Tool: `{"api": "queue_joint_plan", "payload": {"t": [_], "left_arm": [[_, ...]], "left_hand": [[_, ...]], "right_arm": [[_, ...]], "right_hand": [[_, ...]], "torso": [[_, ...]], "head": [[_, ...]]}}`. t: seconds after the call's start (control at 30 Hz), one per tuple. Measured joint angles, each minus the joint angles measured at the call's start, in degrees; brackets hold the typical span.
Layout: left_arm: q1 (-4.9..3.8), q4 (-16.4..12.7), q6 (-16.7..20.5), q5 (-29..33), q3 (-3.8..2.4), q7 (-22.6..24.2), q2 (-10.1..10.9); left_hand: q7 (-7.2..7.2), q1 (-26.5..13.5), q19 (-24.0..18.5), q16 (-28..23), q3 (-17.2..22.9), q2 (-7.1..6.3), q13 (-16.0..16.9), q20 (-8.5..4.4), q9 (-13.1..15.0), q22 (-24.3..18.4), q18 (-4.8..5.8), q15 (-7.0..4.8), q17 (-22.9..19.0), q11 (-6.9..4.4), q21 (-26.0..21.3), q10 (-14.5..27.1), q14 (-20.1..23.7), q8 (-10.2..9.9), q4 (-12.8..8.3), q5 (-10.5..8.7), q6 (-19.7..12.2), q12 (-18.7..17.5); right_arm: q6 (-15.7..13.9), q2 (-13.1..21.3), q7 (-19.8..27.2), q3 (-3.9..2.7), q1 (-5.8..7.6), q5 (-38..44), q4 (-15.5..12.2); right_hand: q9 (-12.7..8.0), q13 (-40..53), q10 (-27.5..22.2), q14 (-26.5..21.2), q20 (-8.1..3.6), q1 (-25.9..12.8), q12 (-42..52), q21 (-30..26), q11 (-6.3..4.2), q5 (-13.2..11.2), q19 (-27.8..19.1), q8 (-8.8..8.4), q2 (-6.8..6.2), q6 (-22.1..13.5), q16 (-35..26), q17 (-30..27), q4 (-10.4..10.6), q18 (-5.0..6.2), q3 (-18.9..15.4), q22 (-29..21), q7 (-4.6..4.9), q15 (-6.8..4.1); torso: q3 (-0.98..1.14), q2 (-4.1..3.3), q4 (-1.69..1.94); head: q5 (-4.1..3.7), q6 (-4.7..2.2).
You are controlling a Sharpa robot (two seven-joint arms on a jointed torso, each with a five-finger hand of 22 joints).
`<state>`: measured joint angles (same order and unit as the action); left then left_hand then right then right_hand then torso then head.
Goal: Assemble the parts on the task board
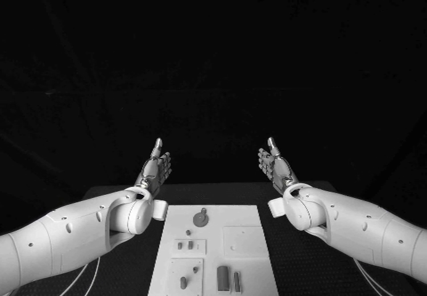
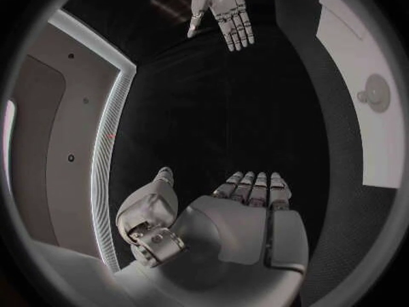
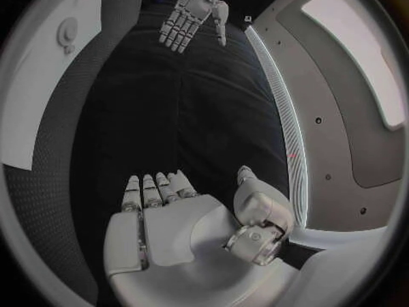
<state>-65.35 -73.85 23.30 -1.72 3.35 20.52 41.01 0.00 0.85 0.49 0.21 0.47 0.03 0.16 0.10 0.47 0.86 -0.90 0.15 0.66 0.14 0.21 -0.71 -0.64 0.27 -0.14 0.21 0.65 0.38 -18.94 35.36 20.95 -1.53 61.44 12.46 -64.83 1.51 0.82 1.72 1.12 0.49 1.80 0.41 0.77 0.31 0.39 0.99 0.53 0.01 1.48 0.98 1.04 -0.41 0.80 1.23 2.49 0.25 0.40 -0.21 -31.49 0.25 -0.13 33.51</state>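
Observation:
The white task board point(image 1: 240, 225) lies in the middle of the table, near the front. On it rest several small grey parts: a round piece with a tab point(image 1: 201, 218), two little pegs point(image 1: 184, 245) and longer bars point(image 1: 228, 279). My left hand point(image 1: 154, 168) is raised above the table beyond the board's far left corner, fingers straight and apart, holding nothing. My right hand point(image 1: 277, 165) mirrors it beyond the far right corner, also flat and empty. In the left wrist view my left hand point(image 2: 247, 205) faces my right hand point(image 2: 223, 10); the board's point(image 2: 375, 116) edge shows there too.
The black table point(image 1: 302, 259) surrounds the board on both sides. My white forearms point(image 1: 80, 231) reach in low over its left and right front parts. A black backdrop stands behind.

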Motion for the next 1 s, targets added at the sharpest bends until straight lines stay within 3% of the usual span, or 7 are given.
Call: {"api": "queue_joint_plan", "payload": {"t": [0.13, 0.27, 0.47, 0.67, 1.0], "left_arm": [[2.50, -7.46, 6.02, 0.42, -1.54, 2.18, 1.68], [4.02, -12.28, 11.11, 0.78, -2.57, 4.10, 2.83], [5.14, -15.69, 16.52, 1.27, -3.24, 6.21, 3.65], [5.18, -15.92, 18.72, 1.52, -3.28, 7.24, 3.72], [5.18, -15.93, 19.99, 1.70, -3.29, 7.92, 3.72]], "left_hand": [[-0.01, -0.45, -0.28, -0.01, -0.23, -0.02, -0.09, -0.10, -0.38, -0.78, 0.00, -0.14, -0.61, -0.15, -0.04, 0.41, 0.44, -0.10, 0.23, -0.02, -0.35, 0.00], [-0.01, -0.44, -0.28, -0.01, -0.23, -0.01, -0.11, -0.10, -0.41, -0.81, 0.00, -0.14, -0.61, -0.15, -0.04, 0.40, 0.44, -0.11, 0.23, -0.02, -0.35, 0.00], [-0.01, -0.44, -0.28, -0.01, -0.23, -0.01, -0.11, -0.10, -0.42, -0.80, -0.01, -0.14, -0.60, -0.14, -0.04, 0.40, 0.44, -0.10, 0.23, -0.02, -0.35, 0.00], [-0.01, -0.44, -0.28, -0.01, -0.23, -0.01, -0.10, -0.10, -0.42, -0.80, 0.00, -0.14, -0.60, -0.14, -0.04, 0.40, 0.44, -0.10, 0.23, -0.02, -0.35, 0.00], [-0.01, -0.43, -0.28, -0.01, -0.23, 0.00, -0.09, -0.10, -0.41, -0.80, 0.00, -0.14, -0.60, -0.14, -0.04, 0.40, 0.44, -0.10, 0.23, -0.02, -0.35, 0.00]], "right_arm": [[-5.53, 3.01, 1.51, 0.52, -0.42, -2.63, -8.03], [-10.94, 5.73, 3.07, 0.97, -0.77, -5.26, -15.24], [-17.99, 8.38, 5.23, 1.40, -1.14, -8.70, -22.50], [-22.08, 9.26, 6.61, 1.54, -1.26, -10.71, -24.91], [-24.35, 9.29, 7.56, 1.54, -1.26, -12.08, -25.01]], "right_hand": [[-1.40, -0.72, -1.51, -0.86, -0.59, -1.47, -0.21, -0.57, -0.31, 0.00, -0.59, -0.33, -0.01, -1.23, -0.78, -0.89, 0.41, 0.00, -0.98, -2.31, -0.25, -0.38], [-1.45, -0.77, -1.51, -0.86, -0.59, -1.47, -0.22, -0.57, -0.31, 0.00, -0.59, -0.33, -0.01, -1.23, -0.78, -0.97, 0.41, 0.01, -0.98, -2.41, -0.25, -0.38], [-1.46, -0.77, -1.51, -0.86, -0.58, -1.47, -0.21, -0.57, -0.31, 0.00, -0.58, -0.33, -0.01, -1.23, -0.78, -1.00, 0.41, 0.00, -0.98, -2.45, -0.25, -0.38], [-1.46, -0.77, -1.51, -0.86, -0.58, -1.47, -0.21, -0.57, -0.31, 0.00, -0.58, -0.33, -0.01, -1.23, -0.78, -1.00, 0.41, 0.01, -0.98, -2.44, -0.25, -0.38], [-1.45, -0.77, -1.51, -0.86, -0.58, -1.46, -0.20, -0.57, -0.31, 0.01, -0.58, -0.33, -0.01, -1.23, -0.78, -0.99, 0.41, 0.01, -0.98, -2.43, -0.25, -0.37]], "torso": [[0.12, 0.19, -0.17], [0.18, 0.26, -0.23], [0.20, 0.30, -0.25], [0.21, 0.31, -0.25], [0.21, 0.31, -0.25]], "head": [[0.11, 0.64], [0.12, 0.82], [0.13, 0.86], [0.13, 0.86], [0.13, 0.86]]}}
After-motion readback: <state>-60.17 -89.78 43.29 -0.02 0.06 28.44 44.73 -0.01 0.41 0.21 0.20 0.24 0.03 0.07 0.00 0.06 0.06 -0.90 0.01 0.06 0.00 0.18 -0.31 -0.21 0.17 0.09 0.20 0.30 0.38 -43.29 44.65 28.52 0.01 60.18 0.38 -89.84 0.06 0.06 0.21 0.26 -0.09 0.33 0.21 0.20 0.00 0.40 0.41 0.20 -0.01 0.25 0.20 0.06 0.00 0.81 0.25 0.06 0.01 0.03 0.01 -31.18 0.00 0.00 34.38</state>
